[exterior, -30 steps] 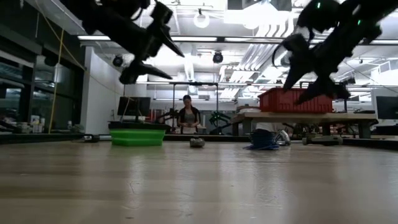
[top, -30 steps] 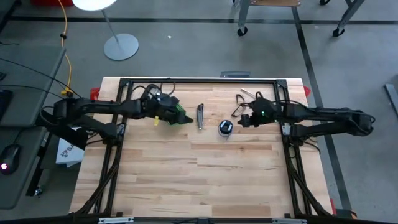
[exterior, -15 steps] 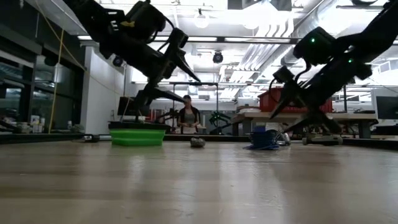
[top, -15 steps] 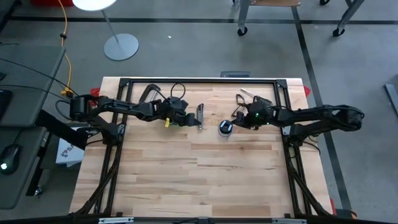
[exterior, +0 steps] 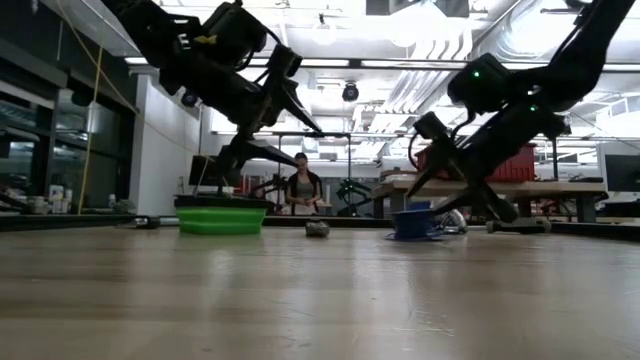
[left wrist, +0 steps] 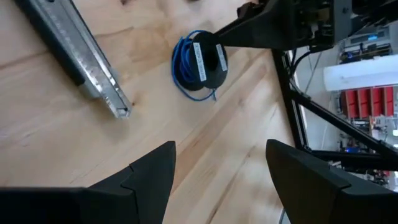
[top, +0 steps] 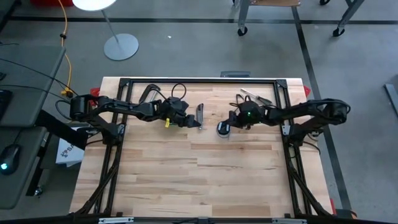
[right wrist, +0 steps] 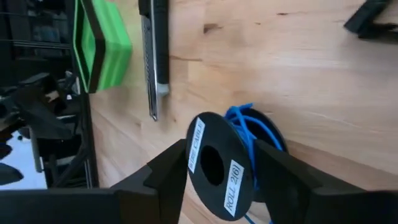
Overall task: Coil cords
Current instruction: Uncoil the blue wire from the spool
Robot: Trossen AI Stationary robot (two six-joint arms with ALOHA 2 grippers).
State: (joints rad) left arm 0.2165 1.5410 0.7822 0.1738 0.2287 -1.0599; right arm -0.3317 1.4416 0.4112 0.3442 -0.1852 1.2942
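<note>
Item: small round dark spool wound with thin blue wire, mid light wooden worktop, beside a utility knife.
Right hand: fingers spread astride spool, not closed.
Left hand: spread, empty, above knife.
Progress: wire mostly wound; spool not yet gripped, loose loops apparently remain.

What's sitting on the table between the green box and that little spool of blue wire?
A slim metal tool lies between the green box and the spool; the high view and right wrist view show it, with bare wood on either side.
</note>
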